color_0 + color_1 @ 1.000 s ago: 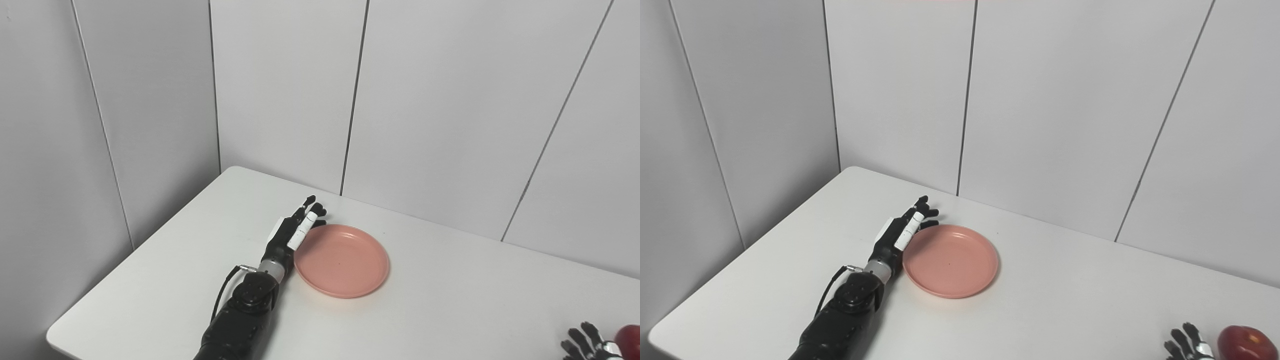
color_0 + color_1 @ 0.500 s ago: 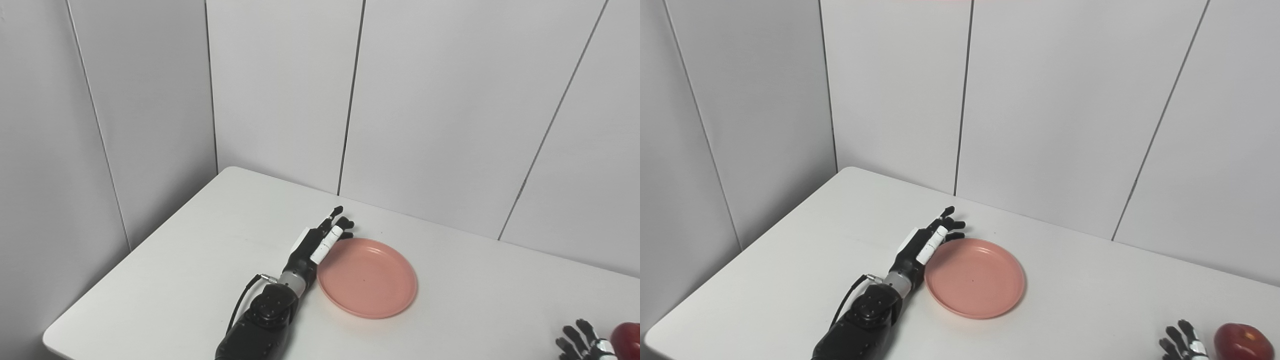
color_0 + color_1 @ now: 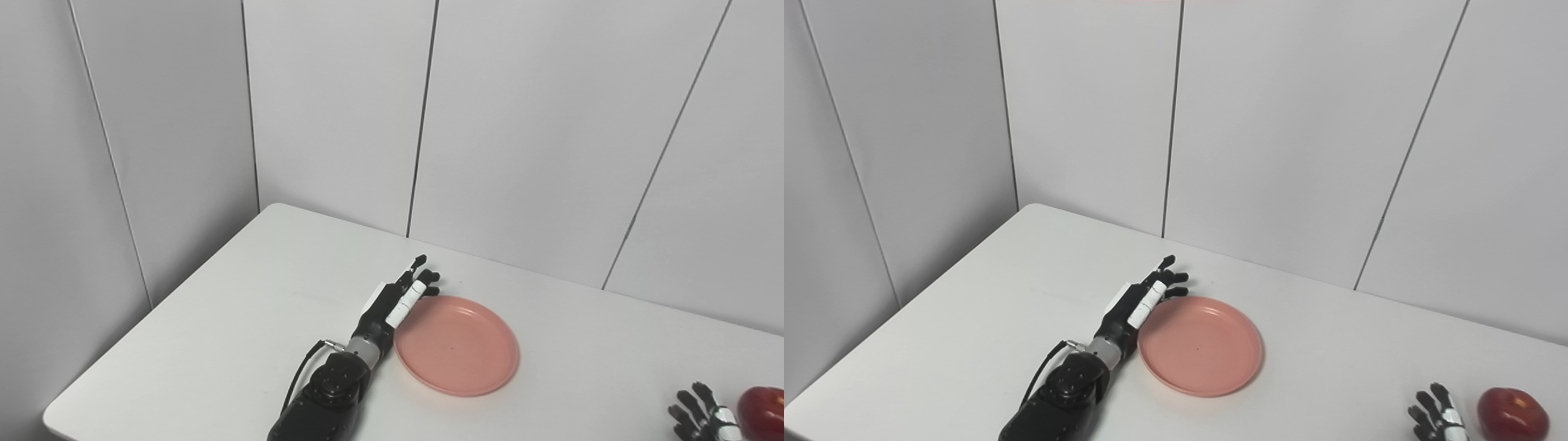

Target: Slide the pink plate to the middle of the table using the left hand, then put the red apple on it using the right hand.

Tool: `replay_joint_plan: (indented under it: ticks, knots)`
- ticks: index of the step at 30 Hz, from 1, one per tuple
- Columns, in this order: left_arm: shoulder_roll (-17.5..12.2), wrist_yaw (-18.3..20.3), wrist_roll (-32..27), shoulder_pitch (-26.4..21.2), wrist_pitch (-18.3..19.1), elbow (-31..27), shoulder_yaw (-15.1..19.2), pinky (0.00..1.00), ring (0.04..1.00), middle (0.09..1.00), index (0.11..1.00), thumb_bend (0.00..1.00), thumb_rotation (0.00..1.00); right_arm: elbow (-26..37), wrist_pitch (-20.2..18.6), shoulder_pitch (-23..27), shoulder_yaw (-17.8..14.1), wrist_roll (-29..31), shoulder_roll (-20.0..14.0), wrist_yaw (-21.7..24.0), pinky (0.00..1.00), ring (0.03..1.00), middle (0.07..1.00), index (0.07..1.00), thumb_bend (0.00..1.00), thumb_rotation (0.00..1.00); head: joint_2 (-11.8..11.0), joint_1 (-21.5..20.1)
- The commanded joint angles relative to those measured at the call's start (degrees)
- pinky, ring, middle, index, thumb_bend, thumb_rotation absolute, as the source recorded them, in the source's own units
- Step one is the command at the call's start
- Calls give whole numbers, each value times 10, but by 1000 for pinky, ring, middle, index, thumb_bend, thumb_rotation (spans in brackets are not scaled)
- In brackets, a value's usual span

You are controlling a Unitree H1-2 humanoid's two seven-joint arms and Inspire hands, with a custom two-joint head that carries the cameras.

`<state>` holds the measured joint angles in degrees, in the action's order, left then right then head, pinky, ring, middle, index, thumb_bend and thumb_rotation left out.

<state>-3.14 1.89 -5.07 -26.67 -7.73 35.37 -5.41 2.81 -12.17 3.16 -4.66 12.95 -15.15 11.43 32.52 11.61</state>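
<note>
White table [image 3: 184,343] runs out from the corner of grey panelled walls [image 3: 337,110]. Over on its left half the left hand [image 3: 395,300] lies flat, fingers straight and spread, holding nothing, its inner edge pressed against the left rim of the pink plate [image 3: 459,349]. That plate sits bare near the middle. Far off at the right front edge the right hand [image 3: 1436,419] has its fingers splayed wide, just beside the red apple [image 3: 1513,413] without touching it.
</note>
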Motion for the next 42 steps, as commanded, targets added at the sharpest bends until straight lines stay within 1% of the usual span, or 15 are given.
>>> replay_joint_plan:
  ticks: [1, 2, 6, 7, 8, 9, 10, 11, 12, 13, 14, 17, 21, 26, 42]
  knots:
    - [62, 51, -6, 25, 46, 15, -32, 814, 828, 880, 975, 918, 922, -2, 9, 9, 16, -3, 8, 13, 965, 943, 960, 1000, 832, 1000, 6, -23]
    - [62, 51, -7, 26, 48, 13, -32, 818, 827, 877, 979, 918, 921, -2, 9, 10, 17, -5, 10, 11, 950, 938, 952, 996, 833, 1000, 6, -23]
    - [60, 52, -12, 35, 55, -7, -30, 825, 821, 868, 999, 900, 917, 7, -3, 10, 25, -15, 22, -2, 908, 911, 929, 973, 853, 992, 14, -69]
    - [59, 53, -13, 37, 57, -11, -30, 827, 821, 868, 1000, 898, 916, 10, -5, 10, 27, -18, 25, -6, 906, 909, 927, 970, 853, 992, 15, -75]
    - [57, 54, -15, 39, 59, -16, -29, 830, 823, 868, 1000, 896, 914, 12, -7, 10, 30, -22, 29, -10, 900, 905, 925, 966, 851, 992, 18, -95]
    - [56, 55, -16, 41, 61, -19, -30, 831, 824, 867, 1000, 894, 912, 14, -9, 11, 32, -26, 32, -13, 896, 901, 923, 962, 852, 992, 18, -95]
    - [53, 58, -18, 43, 63, -22, -29, 832, 826, 867, 1000, 891, 913, 15, -11, 12, 36, -31, 35, -18, 886, 893, 917, 958, 857, 990, 20, -115]
    - [51, 60, -18, 44, 65, -23, -30, 832, 829, 867, 1000, 892, 912, 16, -12, 13, 39, -34, 38, -21, 882, 890, 913, 955, 865, 988, 20, -115]
    - [48, 63, -19, 46, 68, -27, -29, 830, 830, 867, 1000, 893, 912, 17, -13, 14, 42, -38, 42, -25, 880, 888, 911, 954, 873, 986, 22, -134]
    - [46, 65, -20, 47, 70, -29, -28, 830, 831, 867, 1000, 890, 910, 17, -14, 15, 44, -41, 44, -27, 882, 885, 908, 951, 881, 982, 22, -134]
    - [44, 67, -22, 49, 74, -35, -27, 830, 830, 867, 1000, 889, 908, 20, -17, 16, 47, -46, 48, -31, 880, 882, 905, 948, 883, 982, 23, -150]
    - [36, 74, -30, 55, 88, -52, -25, 835, 830, 869, 1000, 895, 896, 25, -23, 19, 57, -59, 59, -41, 869, 872, 896, 942, 886, 990, 26, -170]
    - [32, 82, -34, 61, 96, -66, -24, 847, 838, 873, 1000, 913, 886, 29, -29, 21, 62, -67, 66, -47, 869, 870, 896, 940, 895, 995, 27, -176]
    - [34, 85, -33, 64, 108, -78, -26, 840, 836, 870, 1000, 896, 896, 33, -33, 21, 63, -66, 68, -45, 876, 877, 904, 948, 872, 999, 28, -176]
    - [50, 87, -33, 70, 125, -101, -33, 848, 832, 869, 1000, 889, 902, 29, -29, 21, 63, -68, 59, -39, 866, 876, 904, 950, 878, 1000, 28, -159]
